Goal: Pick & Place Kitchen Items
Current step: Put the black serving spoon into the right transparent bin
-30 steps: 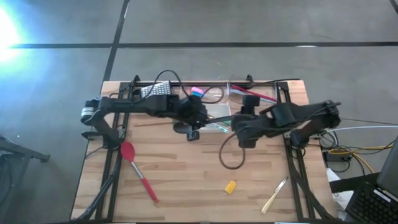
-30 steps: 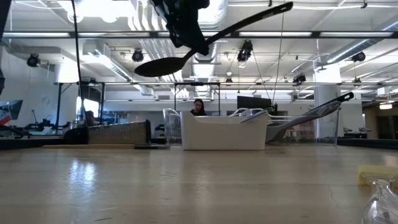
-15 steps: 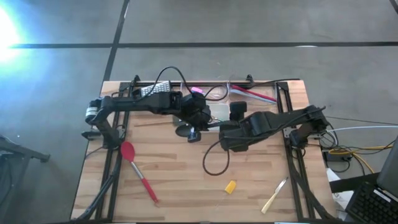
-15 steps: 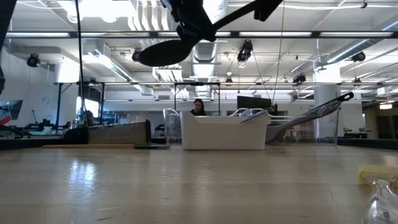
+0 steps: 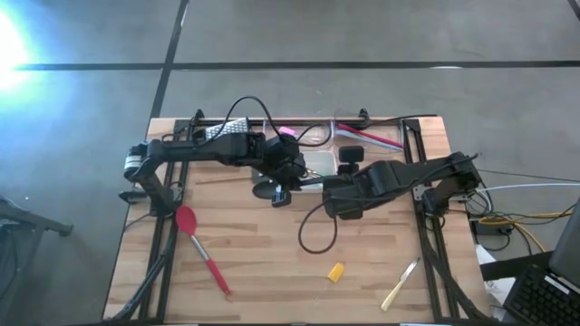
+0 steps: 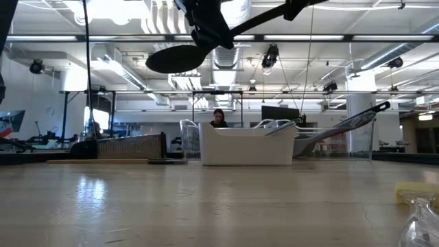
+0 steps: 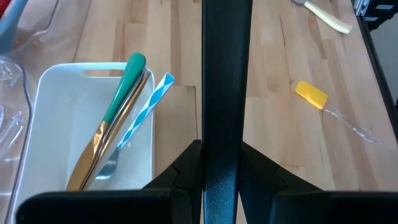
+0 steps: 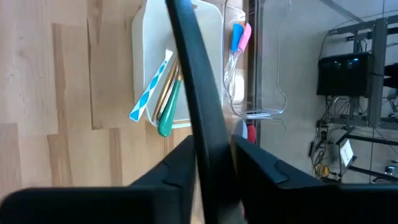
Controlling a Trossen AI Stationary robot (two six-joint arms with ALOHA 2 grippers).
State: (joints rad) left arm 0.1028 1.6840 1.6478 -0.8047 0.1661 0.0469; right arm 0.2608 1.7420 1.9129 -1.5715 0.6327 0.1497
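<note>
Looking down, I see both dark arms meeting over the middle of the butcher-block table (image 5: 263, 263), both at the same matte black spoon (image 6: 180, 58): the left gripper (image 5: 283, 186) clamped near its oval bowl, the right gripper (image 5: 332, 188) still closing on the flat, strap-like handle. From table height the spoon hangs high in the air, handle slanting upward. Under it sits the glossy white square tray (image 7: 59, 81) holding a teal-tipped gold utensil (image 7: 118, 106) and a blue-striped stick (image 7: 146, 109). A red spatula (image 5: 198, 243), a small yellow piece (image 5: 335, 271) and a pale-handled knife lie well apart on the near half, with bare wood between them
</note>
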